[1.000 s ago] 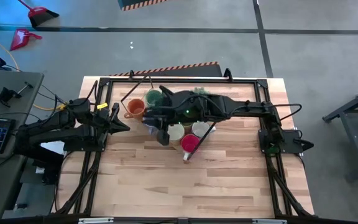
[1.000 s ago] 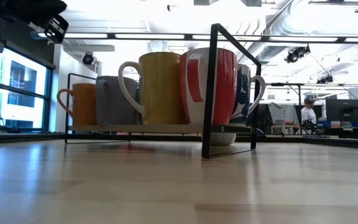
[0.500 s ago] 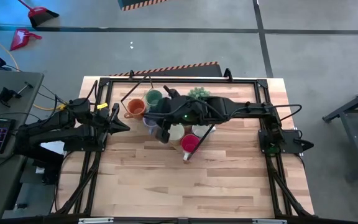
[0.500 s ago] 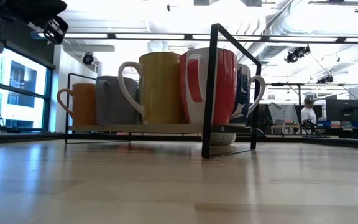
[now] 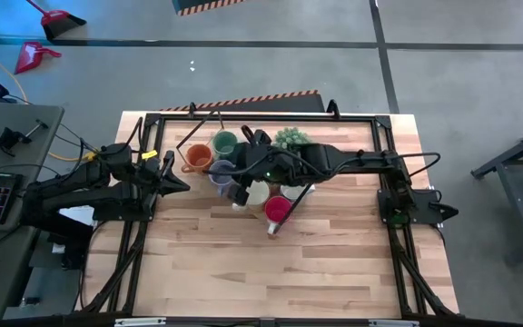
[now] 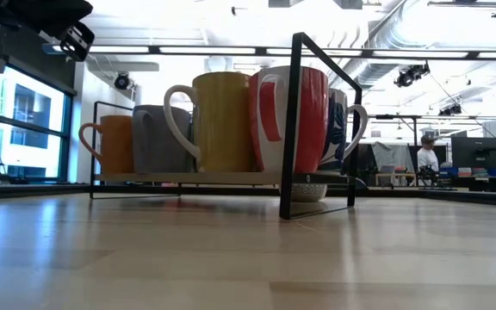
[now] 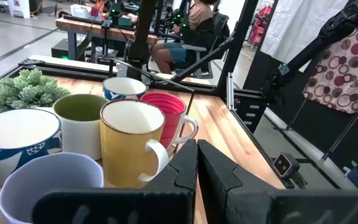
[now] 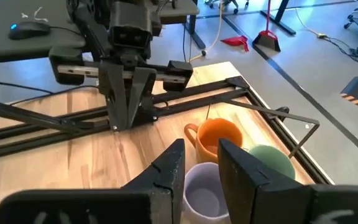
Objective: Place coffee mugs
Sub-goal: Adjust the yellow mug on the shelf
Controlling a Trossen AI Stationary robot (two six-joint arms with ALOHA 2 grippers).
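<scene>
**Right fingers over the blue-grey mug: keep the approach tilted**

The right gripper (image 8: 201,152) hung directly over the blue-grey mug (image 8: 201,193), its fingers partly apart with the mug's rim beneath the gap. I could not tell whether they pinched its wall. The orange mug (image 8: 222,134) stood just beyond the fingertips and the green mug (image 8: 269,158) beside that, inside the wire rack (image 8: 278,112). Judging by this, the step wanted a tilted approach, with one finger inside the rim, clear of the orange handle.

The left gripper (image 8: 126,121) waited across the surface (image 8: 73,168) with its fingers closed and empty.

Count: eight mugs, those three plus a yellow mug (image 7: 129,140), a red-pink mug (image 7: 166,115), a cream mug (image 7: 79,127), a blue-patterned white mug (image 7: 14,134) and a farther white mug (image 7: 123,88). There were also one plant (image 7: 20,90) and one rack.
</scene>
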